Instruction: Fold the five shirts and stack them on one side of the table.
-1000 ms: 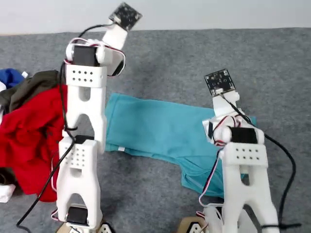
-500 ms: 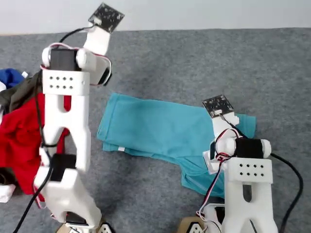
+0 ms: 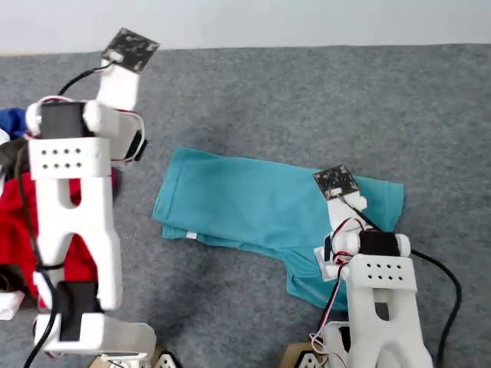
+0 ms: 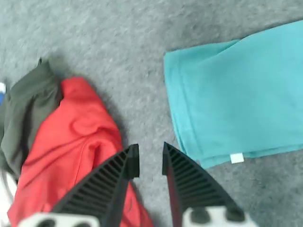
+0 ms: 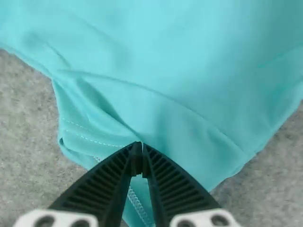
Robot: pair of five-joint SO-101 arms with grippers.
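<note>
A teal shirt (image 3: 245, 203) lies folded in half on the grey table, bunched at its front right corner. A red shirt (image 3: 15, 222) is heaped at the table's left, with a dark olive shirt (image 4: 26, 113) behind it and a blue one (image 3: 9, 119) farther back. My left gripper (image 4: 150, 156) hangs open and holds nothing, above bare table between the red shirt (image 4: 71, 137) and the teal shirt's (image 4: 236, 94) left edge. My right gripper (image 5: 137, 149) is shut, its tips low over a fold of the teal shirt (image 5: 165, 56) near the bunched corner. I see no cloth between them.
A white cloth (image 3: 8, 303) pokes out at the front left by the red heap. Bare grey table (image 3: 368, 107) stretches behind and to the right of the teal shirt. Both arm bases stand at the front edge.
The left arm has swung left, from the teal shirt's left edge to over the bare table beside the red heap. The right arm has drawn back toward the front edge. The teal shirt lies as before.
</note>
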